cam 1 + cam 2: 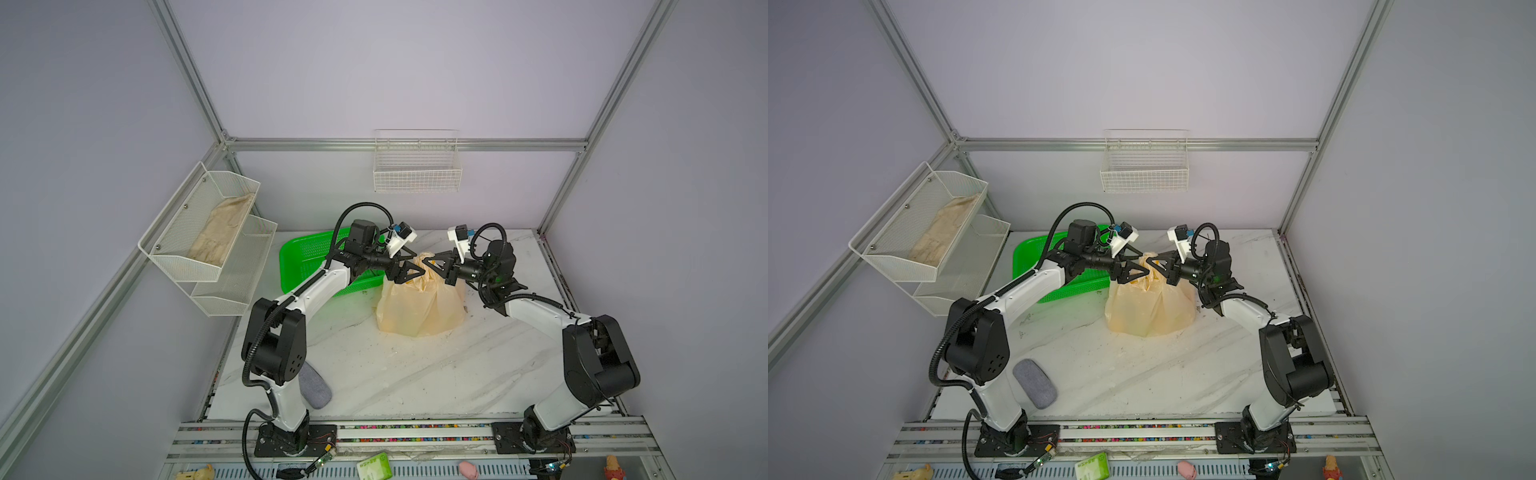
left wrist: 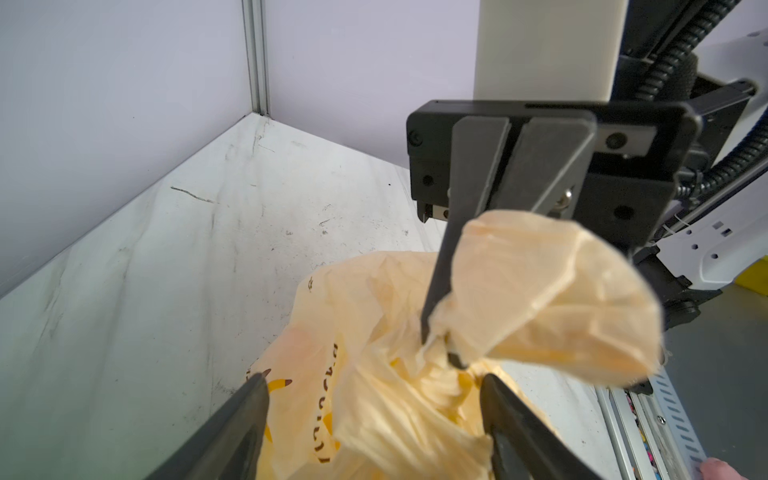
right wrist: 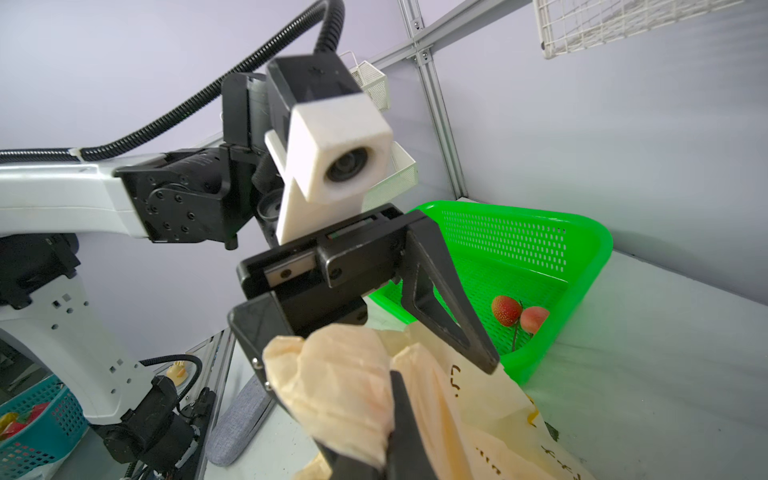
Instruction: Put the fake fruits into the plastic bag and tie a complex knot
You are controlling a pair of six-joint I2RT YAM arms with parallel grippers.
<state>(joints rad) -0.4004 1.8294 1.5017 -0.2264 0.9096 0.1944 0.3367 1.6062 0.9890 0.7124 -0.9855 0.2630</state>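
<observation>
Marble tabletop (image 1: 415, 374): green basket (image 1: 299, 257) far-left holds two fake fruits (image 3: 506, 310). Left gripper (image 2: 374, 378) spread around plastic bag (image 1: 419, 307) neck, centre table. Right gripper (image 2: 440, 349) pinches its handle loop (image 2: 552, 291). Film looks light, floppy, slippery; grab the bunched neck.

The plastic bag (image 1: 419, 307) stands on the table (image 1: 415, 374) near the middle; the basket (image 1: 299, 257) lies behind it at the left, with two fake fruits (image 3: 507, 310) inside. The left gripper (image 2: 374, 380) and the right gripper (image 2: 440, 349) meet at the bag's top.
</observation>
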